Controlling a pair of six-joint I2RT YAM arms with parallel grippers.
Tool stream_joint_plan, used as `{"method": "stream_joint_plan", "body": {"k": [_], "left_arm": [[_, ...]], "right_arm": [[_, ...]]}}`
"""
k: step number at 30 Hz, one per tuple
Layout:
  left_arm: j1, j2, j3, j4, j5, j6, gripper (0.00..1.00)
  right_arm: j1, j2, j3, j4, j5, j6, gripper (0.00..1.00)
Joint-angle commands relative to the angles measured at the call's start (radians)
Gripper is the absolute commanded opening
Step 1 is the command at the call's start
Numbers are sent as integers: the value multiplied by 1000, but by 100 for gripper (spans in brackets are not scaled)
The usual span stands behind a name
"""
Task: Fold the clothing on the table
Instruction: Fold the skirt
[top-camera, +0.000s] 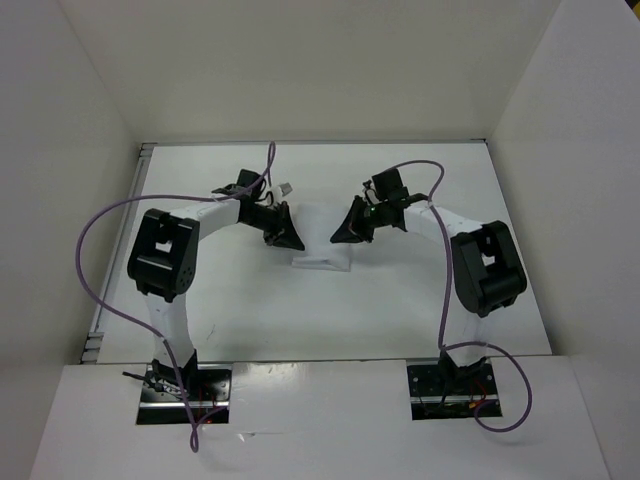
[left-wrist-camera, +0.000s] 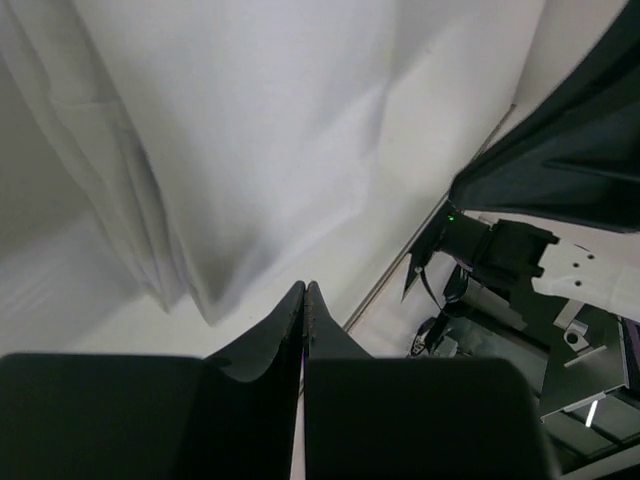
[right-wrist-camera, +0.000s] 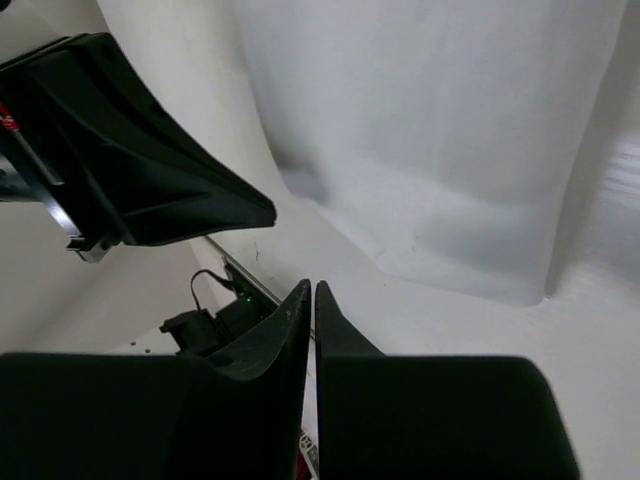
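Overhead, the thin white fabric clothing (top-camera: 322, 252) lies on the smooth white desk (top-camera: 400, 310), between the left gripper (top-camera: 288, 238) and the right gripper (top-camera: 347, 232). Left wrist: left gripper pressed together, empty, clothing just ahead. Right wrist: right gripper likewise pressed together, empty.

The left gripper (left-wrist-camera: 304, 292) has its black jaws pressed together with nothing between them. Just ahead of its tips lies the white clothing (left-wrist-camera: 270, 130), layered edges stacked at left. The right gripper (left-wrist-camera: 570, 150) looms to the right.
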Motion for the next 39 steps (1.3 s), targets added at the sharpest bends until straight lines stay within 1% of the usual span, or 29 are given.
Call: {"method": "stream_joint_plan", "body": {"k": [1,6,12,15,16,19,21,23,25,26,27,28,29,30,31,32,33,34,36,37,39], "left_arm": [[-21,53,5,36,10,-12,3],[-42,98,-9,36,-52,-13,2],[-42,98,-30,-30,-182,6,1],[-19,98,-52,-56,-245,17,0],[-7,98,-52,-56,-288,26,0],[4,112,-52,-90,-358,26,0],[4,141,-52,-90,-358,26,0],[4,141,-41,-90,-328,26,0],[4,98,-41,-90,-303,26,0],[4,74,-32,-90,-293,26,0],[4,13,-32,-90,-280,26,0],[4,-23,-20,-90,-271,26,3],[4,-58,-11,-100,-271,26,10],[4,-134,-10,-100,-271,35,20],[4,-175,-20,-91,-285,35,30],[4,-215,-50,-82,-305,26,49],[4,-297,-72,-70,-315,9,55],[4,-337,-98,-42,-329,-3,59],[4,-444,-186,-6,-367,-34,65],[4,-471,-217,5,-368,-63,65],[4,-535,-280,37,-378,-97,67]], "right_arm": [[7,52,1,53,-35,-4,8],[28,121,-9,53,-35,-24,7],[39,185,-19,31,-35,-66,7],[49,210,-38,-1,9,-90,7],[49,210,-48,-16,21,-102,7],[49,219,-74,-16,43,-111,7],[49,219,-75,-16,43,-122,7],[49,169,-75,-16,29,-131,7],[49,113,-53,-18,29,-131,7],[36,54,-38,-35,29,-131,7],[36,26,-1,-59,41,-143,9],[10,0,16,-85,70,-157,11],[-2,-54,30,-132,83,-157,13],[-16,-81,39,-150,96,-166,20],[-49,-111,39,-165,125,-166,25],[-69,-140,15,-177,142,-166,30],[-89,-204,-2,-191,155,-156,35],[-111,-236,-22,-191,167,-156,44],[-171,-330,-97,-191,176,-145,51],[-186,-359,-125,-182,176,-145,65],[-208,-432,-197,-182,176,-136,71]]}}
